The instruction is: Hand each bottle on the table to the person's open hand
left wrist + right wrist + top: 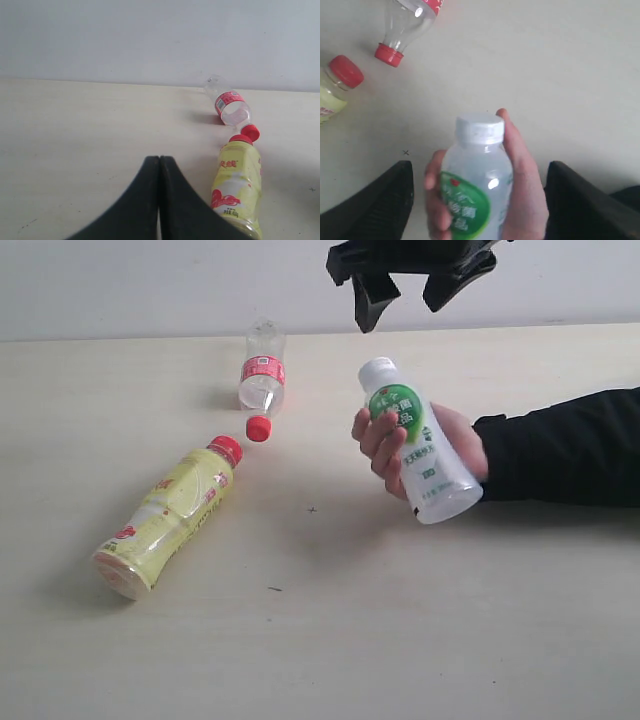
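Observation:
The clear bottle with the green-white label (418, 445) (476, 185) rests in the person's hand (452, 445) (522, 190), whose fingers curl round it. My right gripper (405, 295) (479, 200) hangs open just above it, jaws wide and touching nothing. The yellow bottle with a red cap (172, 515) (237, 187) lies on its side on the table (320, 640). Behind it lies the small clear bottle with a red label (262, 375) (229, 106). My left gripper (159, 165) is shut and empty, held well above the table. The floral-fruit bottle is the yellow one.
The person's arm in a black sleeve (565, 445) stretches across the table from the right edge. A pale wall (150, 280) runs behind the table's far edge.

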